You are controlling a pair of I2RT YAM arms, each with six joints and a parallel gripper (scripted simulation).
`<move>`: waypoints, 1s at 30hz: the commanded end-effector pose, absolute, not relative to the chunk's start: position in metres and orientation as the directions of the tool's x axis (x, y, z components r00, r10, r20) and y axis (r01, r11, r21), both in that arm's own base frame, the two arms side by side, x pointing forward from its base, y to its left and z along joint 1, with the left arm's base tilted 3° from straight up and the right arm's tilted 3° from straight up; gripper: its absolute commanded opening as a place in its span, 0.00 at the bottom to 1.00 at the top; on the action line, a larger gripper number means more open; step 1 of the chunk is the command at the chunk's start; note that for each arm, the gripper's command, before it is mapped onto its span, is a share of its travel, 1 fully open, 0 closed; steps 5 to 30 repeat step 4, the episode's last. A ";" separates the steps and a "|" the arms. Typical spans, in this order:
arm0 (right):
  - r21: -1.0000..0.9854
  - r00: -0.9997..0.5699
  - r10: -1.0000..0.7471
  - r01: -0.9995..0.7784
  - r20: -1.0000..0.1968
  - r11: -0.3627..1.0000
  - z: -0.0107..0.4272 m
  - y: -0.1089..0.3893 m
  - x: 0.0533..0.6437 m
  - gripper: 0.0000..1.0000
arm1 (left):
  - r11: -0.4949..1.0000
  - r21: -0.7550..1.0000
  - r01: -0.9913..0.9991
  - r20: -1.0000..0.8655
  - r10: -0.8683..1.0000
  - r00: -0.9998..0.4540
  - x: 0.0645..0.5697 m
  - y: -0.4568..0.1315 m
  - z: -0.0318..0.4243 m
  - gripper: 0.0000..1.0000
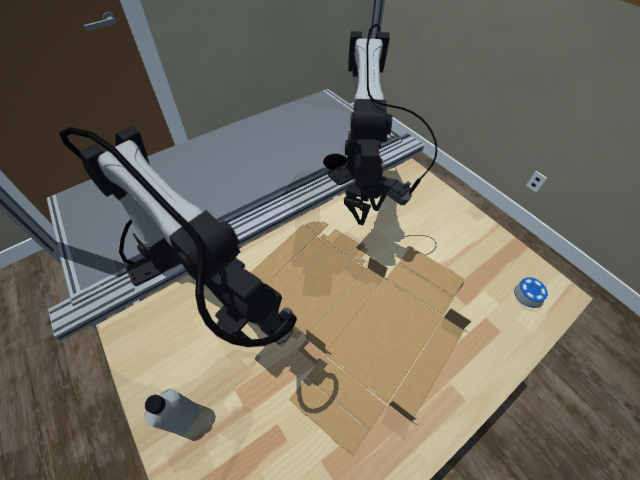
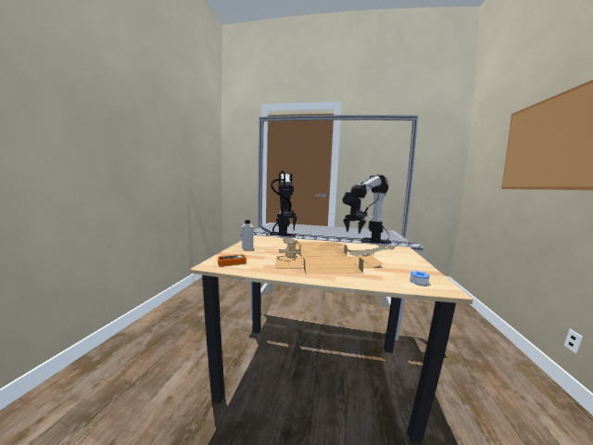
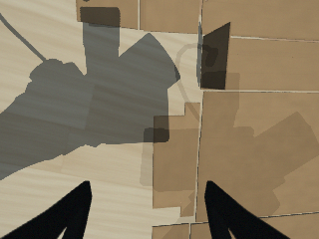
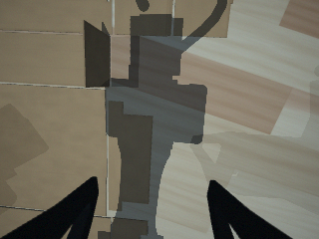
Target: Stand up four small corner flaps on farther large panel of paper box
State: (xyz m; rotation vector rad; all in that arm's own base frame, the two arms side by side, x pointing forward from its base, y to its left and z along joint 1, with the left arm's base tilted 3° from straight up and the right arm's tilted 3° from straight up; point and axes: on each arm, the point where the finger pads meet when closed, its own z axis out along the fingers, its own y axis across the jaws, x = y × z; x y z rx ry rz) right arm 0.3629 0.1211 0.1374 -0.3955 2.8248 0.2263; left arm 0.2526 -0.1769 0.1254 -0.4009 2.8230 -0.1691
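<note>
The paper box lies flat, its base [image 1: 387, 330] [image 2: 333, 262] [image 3: 269, 15] [image 4: 50, 12] being the far large panel. All four small corner flaps stand roughly upright: near-left flap [image 1: 377, 266] [image 3: 215, 57], near-right flap [image 1: 315, 339] [image 4: 97, 57], far-left flap [image 1: 456, 319] [image 2: 360, 264] and far-right flap [image 1: 402, 411] [image 2: 305, 265]. My left gripper [image 1: 368, 214] [image 2: 354, 232] [image 3: 149, 188] is open and empty, above the table beside the box's near part. My right gripper [image 2: 286, 231] [image 4: 154, 185] is open and empty on the other side; the arm hides its fingertips in the top view.
A bottle [image 1: 180, 415] [image 2: 247, 237] stands on the right arm's side. A blue and white roll [image 1: 531, 291] [image 2: 419, 277] lies near the far-left table corner. An orange device [image 2: 232, 260] lies near the far-right table edge. The near large panel [image 1: 315, 263] is flat.
</note>
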 end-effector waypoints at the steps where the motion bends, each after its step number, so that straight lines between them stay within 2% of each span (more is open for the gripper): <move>1: 0.115 -0.916 -0.239 -0.289 -0.323 0.950 0.145 0.122 0.366 0.76 | 0.952 -0.163 -0.259 -0.276 -0.296 -0.915 0.255 -0.177 0.129 0.76; 30: 0.115 -0.916 -0.239 -0.289 -0.323 0.950 0.145 0.122 0.366 0.76 | 0.952 -0.163 -0.259 -0.276 -0.296 -0.915 0.255 -0.177 0.129 0.76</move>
